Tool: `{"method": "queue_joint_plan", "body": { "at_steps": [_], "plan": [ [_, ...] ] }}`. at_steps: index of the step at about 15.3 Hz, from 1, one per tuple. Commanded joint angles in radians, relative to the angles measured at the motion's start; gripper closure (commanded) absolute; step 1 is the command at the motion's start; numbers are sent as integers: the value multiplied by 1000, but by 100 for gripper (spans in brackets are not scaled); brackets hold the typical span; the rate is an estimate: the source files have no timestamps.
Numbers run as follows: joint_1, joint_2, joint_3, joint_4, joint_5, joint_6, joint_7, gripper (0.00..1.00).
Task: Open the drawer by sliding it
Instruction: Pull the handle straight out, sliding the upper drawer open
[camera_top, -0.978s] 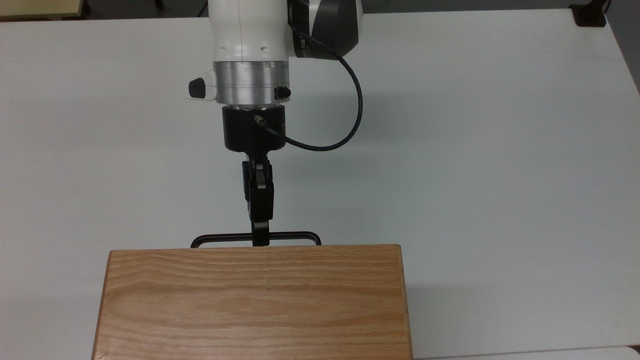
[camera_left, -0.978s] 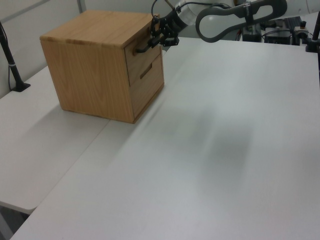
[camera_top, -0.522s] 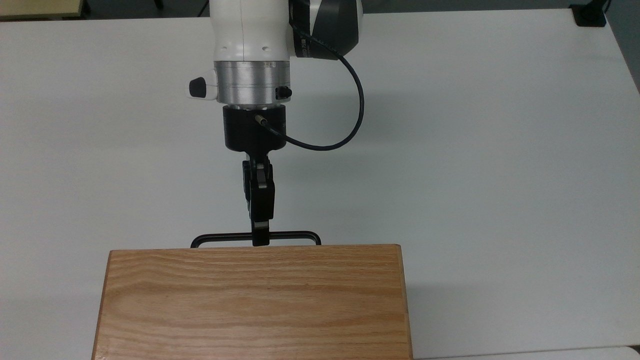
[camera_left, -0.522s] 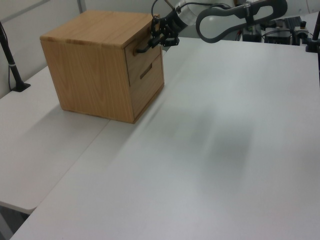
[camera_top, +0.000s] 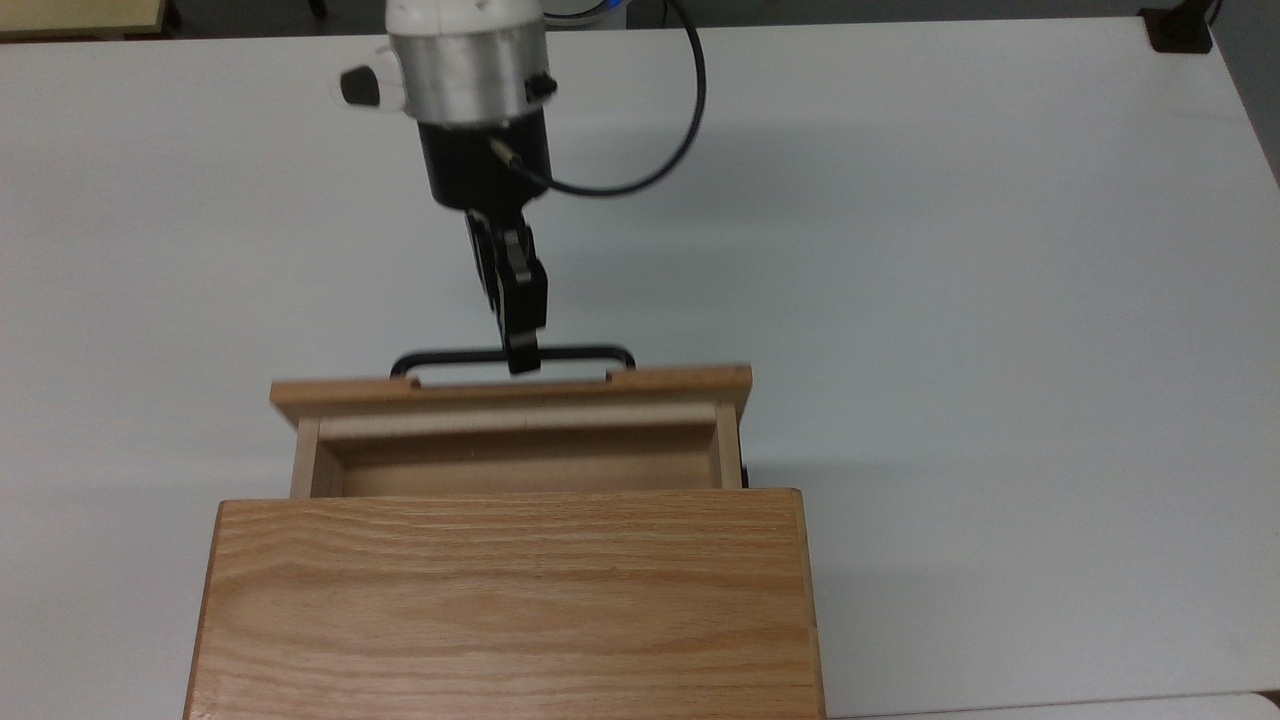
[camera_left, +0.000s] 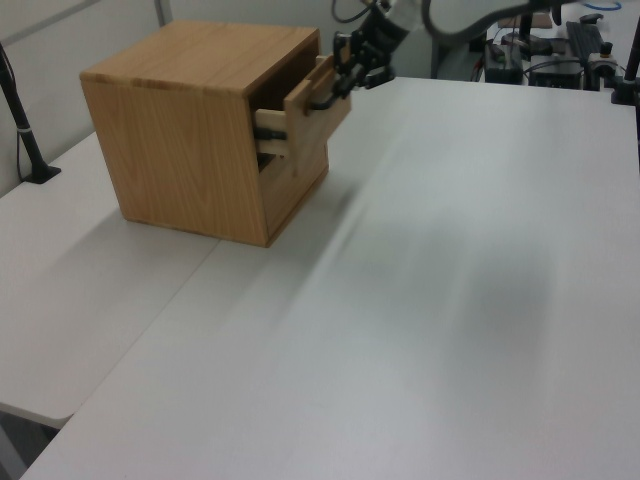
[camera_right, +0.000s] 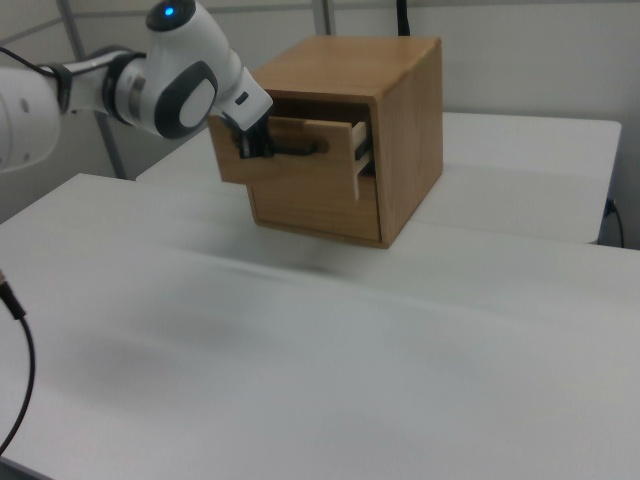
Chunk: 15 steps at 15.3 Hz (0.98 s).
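On a white surface (camera_top: 1000, 300) with pale room walls behind, the drawer (camera_top: 510, 420) juts partway from its oak cabinet (camera_top: 505, 600), the claw (camera_top: 521, 358) clamped on its black handle (camera_top: 450, 356)

Light oak box drawer (camera_top: 520, 445) with pale wood sides and floor, wider front panel and thin black metal bar handle (camera_top: 512, 357). It is the upper drawer, partly slid out of the cabinet front, level, inside bare. In the top view the front panel sits toward the table's far edge, handle centred on it. The left view (camera_left: 300, 115) and right view (camera_right: 300, 150) show its pale side exposed.
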Motion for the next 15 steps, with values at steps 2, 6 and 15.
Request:
{"method": "queue_joint_plan", "body": {
  "at_steps": [2,6,15],
  "plan": [
    [-14,-176,-15,-136,37,-280,-237,96],
    [-20,-193,-17,-136,35,-398,-293,96],
    [-42,-216,-18,-147,35,-543,-446,67]
  ]
}}
